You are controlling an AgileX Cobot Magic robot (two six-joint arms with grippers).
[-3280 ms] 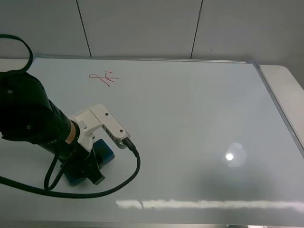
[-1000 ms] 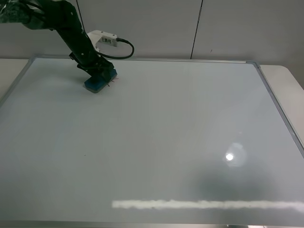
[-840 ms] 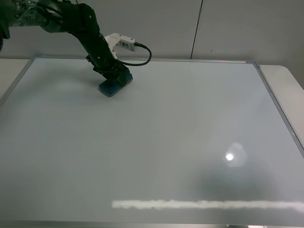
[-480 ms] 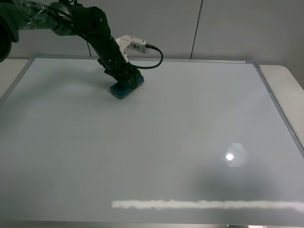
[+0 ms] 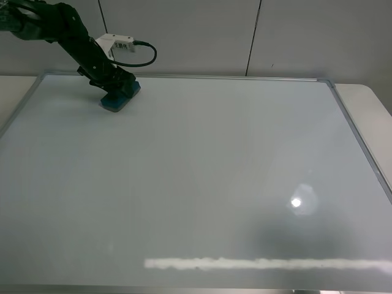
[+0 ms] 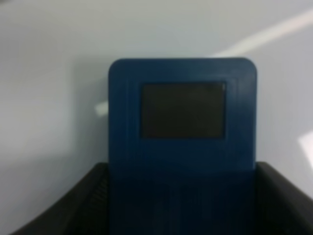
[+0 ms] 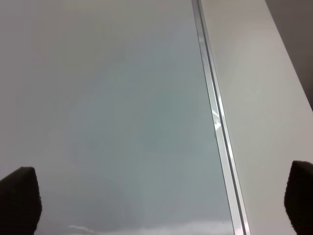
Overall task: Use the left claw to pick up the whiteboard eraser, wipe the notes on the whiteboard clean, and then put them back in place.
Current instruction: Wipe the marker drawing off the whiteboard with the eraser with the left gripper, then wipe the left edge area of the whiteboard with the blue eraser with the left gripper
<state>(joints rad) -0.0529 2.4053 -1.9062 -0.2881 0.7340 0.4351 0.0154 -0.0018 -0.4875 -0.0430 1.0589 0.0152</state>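
Left claw [image 5: 117, 90] grips whiteboard eraser [image 5: 114, 103] near whiteboard's [image 5: 245, 159] far edge — right gripper [image 7: 160, 198] spread wide.

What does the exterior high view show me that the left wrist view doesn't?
Only exterior high: the whole large glossy white whiteboard with its thin silver frame, no red marks visible on it, and the black left arm reaching its far left corner. Only left wrist: a close-up of the dark rectangular panel on the small teal-blue rectangular whiteboard eraser, with dark fingers either side. Both: that eraser gripped in the left hand, on the board.
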